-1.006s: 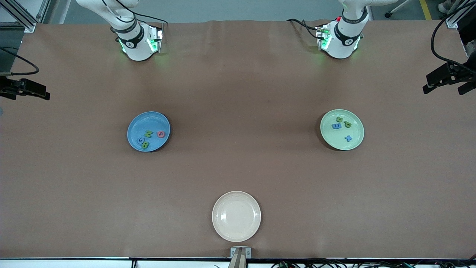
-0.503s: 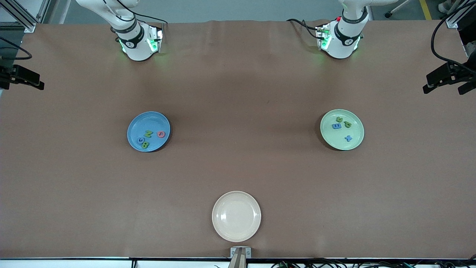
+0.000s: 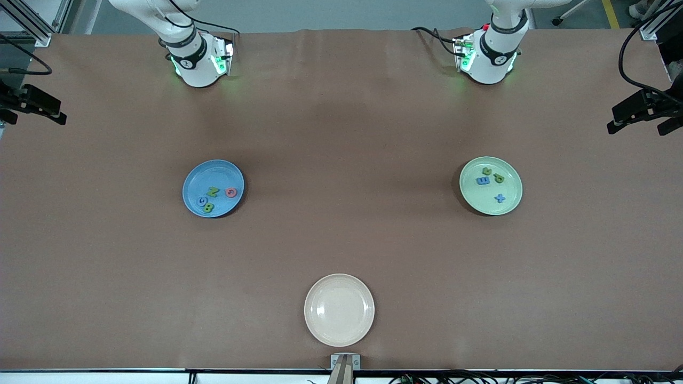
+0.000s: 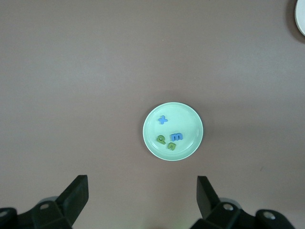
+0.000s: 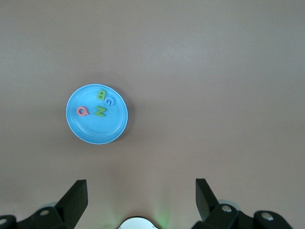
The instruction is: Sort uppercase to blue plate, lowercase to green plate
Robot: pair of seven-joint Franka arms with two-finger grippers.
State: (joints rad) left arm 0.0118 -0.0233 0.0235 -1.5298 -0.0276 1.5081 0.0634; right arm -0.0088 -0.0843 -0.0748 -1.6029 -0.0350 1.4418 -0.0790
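Holding both arms raised and waiting, I record my left gripper (image 4: 140, 202) high over the table (image 3: 341, 122) at the left arm's end, fingers spread wide apart and empty; my right gripper (image 5: 140, 202) likewise high at the right arm's end, fingers apart, nothing between them.

Blue plate (image 3: 198, 176) sits toward the right arm's end, midway between the base edge and the camera edge. In it lie 4 uppercase letters: red Q (image 3: 231, 192), green N (image 3: 213, 192), blue G (image 3: 201, 201), green B (image 3: 209, 207), grouped in the plate's camera-side half.

Green plate (image 3: 509, 201) sits toward the left arm's end, level with the blue one. In it lie 4 lowercase letters: green n (image 3: 486, 171), green p (image 3: 499, 178), blue m (image 3: 483, 181), blue x (image 3: 500, 198).

A cream plate (image 3: 339, 309) lies near the middle of the camera edge, bare.
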